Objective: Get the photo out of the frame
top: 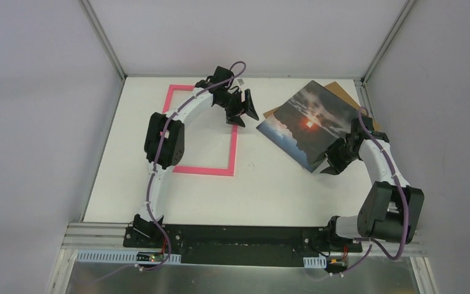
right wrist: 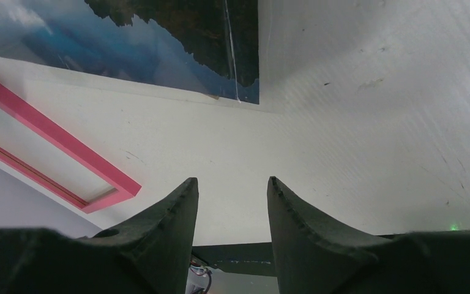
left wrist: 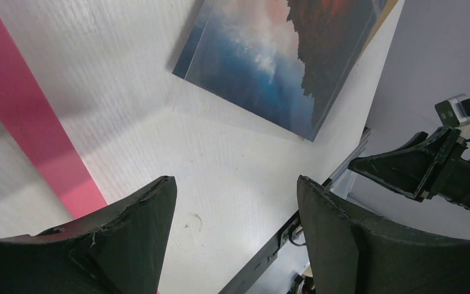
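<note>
Fibreboard [top: 341, 90] pokes out behind the photo [top: 311, 124], apart from the frame [top: 203, 170].

The photo [top: 309, 122] at upper right looks glossy; the brown board [top: 343, 90] under it is matt fibreboard; the pink frame [top: 205, 170] is smooth; the white table [top: 269, 184] is finely ribbed.

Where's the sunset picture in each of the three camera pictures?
Top view: the rectangular sunset photo, right of centre.
Left wrist: photo upper middle, cut by the top edge.
Right wrist: photo upper left, cut by the top edge.
Shared landmark: the thin bright pink frame.
</note>
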`<state>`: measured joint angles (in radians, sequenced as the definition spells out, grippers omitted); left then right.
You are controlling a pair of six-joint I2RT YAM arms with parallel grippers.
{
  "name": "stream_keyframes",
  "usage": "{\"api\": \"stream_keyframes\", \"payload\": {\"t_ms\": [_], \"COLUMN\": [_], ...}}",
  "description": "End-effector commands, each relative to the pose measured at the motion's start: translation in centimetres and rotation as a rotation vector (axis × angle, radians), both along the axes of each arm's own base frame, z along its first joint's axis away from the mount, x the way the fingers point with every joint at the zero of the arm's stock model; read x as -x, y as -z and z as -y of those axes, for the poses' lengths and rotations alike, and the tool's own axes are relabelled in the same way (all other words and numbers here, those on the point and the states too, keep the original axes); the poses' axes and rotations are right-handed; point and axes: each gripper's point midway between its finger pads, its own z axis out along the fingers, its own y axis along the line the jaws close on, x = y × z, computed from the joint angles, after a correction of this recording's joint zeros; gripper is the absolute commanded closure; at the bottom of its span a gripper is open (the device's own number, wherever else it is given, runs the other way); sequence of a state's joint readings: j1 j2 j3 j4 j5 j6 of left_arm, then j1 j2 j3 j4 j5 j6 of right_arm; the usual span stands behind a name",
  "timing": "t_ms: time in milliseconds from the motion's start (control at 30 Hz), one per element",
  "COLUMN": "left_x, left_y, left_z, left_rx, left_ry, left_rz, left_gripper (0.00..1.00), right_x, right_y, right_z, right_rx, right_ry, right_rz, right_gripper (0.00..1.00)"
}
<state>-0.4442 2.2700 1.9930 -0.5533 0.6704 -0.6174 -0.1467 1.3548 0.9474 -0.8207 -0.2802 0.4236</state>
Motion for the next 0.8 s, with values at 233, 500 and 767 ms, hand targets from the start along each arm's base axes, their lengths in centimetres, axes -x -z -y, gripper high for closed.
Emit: {"api": "stream_keyframes", "payload": {"t_ms": [233, 500, 767], "left_x": [-2.7, -4.1, -4.6], "left_y": [0.3, 2.2, 4.5], "left_z": [2.7, 4.0, 4.7], "left_rx": [0.063, 0.079, 0.067], "left_ry": [0.083, 0.087, 0.073], "left_rz": [0.104, 0.128, 0.116], "left_gripper": [0.27, 0.31, 0.32], "right_x": [-0.5, -0.7, -0.7], "right_y": [3.4, 4.9, 6.0], "right_z": [1.2, 1.8, 1.7], "right_rx": [-0.215, -0.251, -0.271], "right_ry": [0.162, 0.187, 0.211], "right_rz": [-0.069, -0.082, -0.092], "right_gripper": [0.48, 0.58, 0.61]}}
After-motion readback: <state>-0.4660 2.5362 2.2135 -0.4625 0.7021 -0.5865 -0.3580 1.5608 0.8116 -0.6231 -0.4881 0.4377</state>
